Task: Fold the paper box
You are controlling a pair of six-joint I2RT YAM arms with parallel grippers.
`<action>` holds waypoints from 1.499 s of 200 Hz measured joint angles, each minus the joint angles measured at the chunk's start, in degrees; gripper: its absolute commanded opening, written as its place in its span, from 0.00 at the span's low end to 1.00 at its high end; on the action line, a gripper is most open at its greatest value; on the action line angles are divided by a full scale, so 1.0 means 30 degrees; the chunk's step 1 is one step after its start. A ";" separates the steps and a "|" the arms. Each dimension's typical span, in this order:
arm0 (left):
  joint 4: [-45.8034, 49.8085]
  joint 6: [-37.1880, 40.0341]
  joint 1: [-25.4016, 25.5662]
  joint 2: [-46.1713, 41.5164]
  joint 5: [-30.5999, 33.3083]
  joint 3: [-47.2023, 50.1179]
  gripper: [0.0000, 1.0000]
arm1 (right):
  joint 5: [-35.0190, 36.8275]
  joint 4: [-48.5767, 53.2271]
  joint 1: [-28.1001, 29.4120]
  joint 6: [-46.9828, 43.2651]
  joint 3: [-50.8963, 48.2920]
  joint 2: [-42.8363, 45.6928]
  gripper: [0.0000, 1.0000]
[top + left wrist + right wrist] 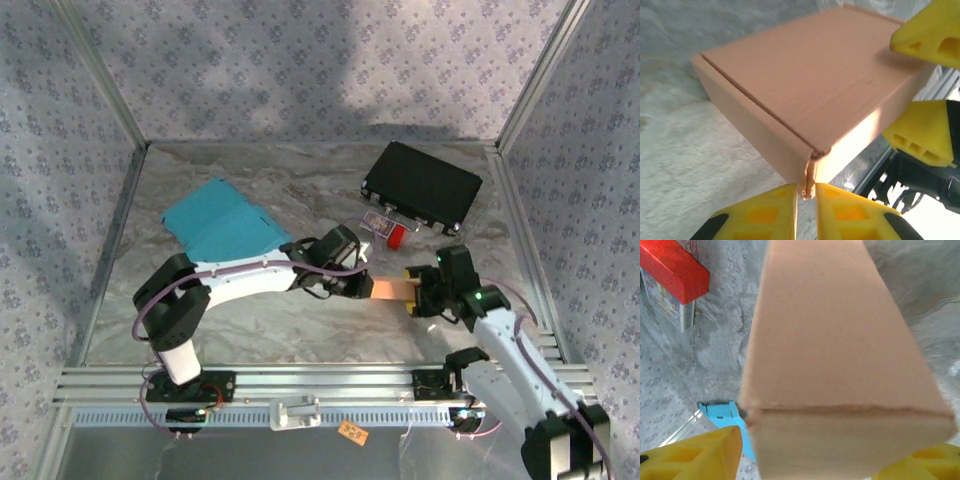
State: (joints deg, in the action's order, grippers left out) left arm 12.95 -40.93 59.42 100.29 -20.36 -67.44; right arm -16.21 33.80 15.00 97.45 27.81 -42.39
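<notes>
You're close to done. The salmon-pink paper box (386, 289) already reads as a closed, flat-lidded block, with the lid's front lip folded down over the wall. It sits in front of the black rectangular hard case (422, 187), on the side toward the arm bases, held between both arms above the grey marbled table (250, 320). It doesn't touch the table.

The left gripper (806, 192) has its yellow fingers (770, 212) drawn nearly together, and they seem to pinch the box's nearest corner. There the side seam gapes a little and looks ragged. The right gripper (830, 452) straddles the opposite end with a finger on each side, not yet clamped on the box.

My guess at what's left: press that corner seam flush, set the box down, then let go.

From above, the box's long axis runs left to right, about parallel to the case's long side. One short end points at each gripper and the lid faces sideways.
</notes>
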 measured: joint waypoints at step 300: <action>0.5348 0.1107 -0.8779 -1.7894 0.7300 0.8196 0.60 | 0.9347 1.0637 0.9537 -1.8972 1.4710 -1.9948 0.64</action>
State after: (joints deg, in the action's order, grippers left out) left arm 28.99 -37.60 33.08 46.61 1.54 -42.85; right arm 11.84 65.71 43.62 40.53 71.94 -102.24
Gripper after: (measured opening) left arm 0.605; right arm 0.661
